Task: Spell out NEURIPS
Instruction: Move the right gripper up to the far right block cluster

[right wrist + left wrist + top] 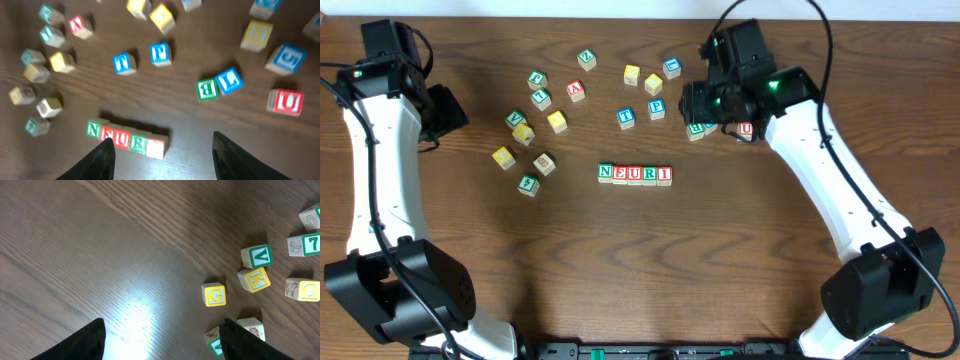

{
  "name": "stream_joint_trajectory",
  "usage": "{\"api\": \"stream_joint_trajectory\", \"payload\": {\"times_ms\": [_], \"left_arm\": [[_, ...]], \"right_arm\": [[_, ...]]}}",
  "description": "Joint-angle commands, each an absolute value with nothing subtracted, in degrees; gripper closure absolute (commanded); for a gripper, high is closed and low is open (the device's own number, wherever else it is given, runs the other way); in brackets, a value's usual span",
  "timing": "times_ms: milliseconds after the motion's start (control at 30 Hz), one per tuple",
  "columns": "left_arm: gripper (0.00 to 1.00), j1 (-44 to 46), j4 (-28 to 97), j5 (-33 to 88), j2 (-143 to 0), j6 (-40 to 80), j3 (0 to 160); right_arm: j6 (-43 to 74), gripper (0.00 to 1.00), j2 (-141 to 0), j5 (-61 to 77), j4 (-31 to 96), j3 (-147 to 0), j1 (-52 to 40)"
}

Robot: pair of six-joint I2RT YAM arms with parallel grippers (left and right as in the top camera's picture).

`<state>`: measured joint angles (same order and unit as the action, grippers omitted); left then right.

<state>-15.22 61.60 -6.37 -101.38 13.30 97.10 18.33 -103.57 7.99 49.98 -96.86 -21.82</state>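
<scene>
Five cubes stand in a row at mid-table and spell N, E, U, R, I; in the right wrist view the row lies low on the left. My right gripper hovers open and empty to the right of the row, over a cluster of loose cubes. A blue cube, possibly a P, lies behind the row. Another blue cube looks like an S. My left gripper is open over bare wood at the far left.
Loose cubes are scattered left of and behind the row. A green B cube, a blue cube and a red U cube lie near my right gripper. A yellow G cube sits ahead of the left fingers.
</scene>
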Motion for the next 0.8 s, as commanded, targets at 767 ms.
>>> {"api": "stream_joint_trajectory", "payload": {"times_ms": [767], "left_arm": [[0.28, -15.4, 61.9, -7.1, -101.6, 13.2, 97.7]], "right_arm": [[17.1, 0.41, -105.1, 4.8, 53.5, -98.5, -21.7]]}}
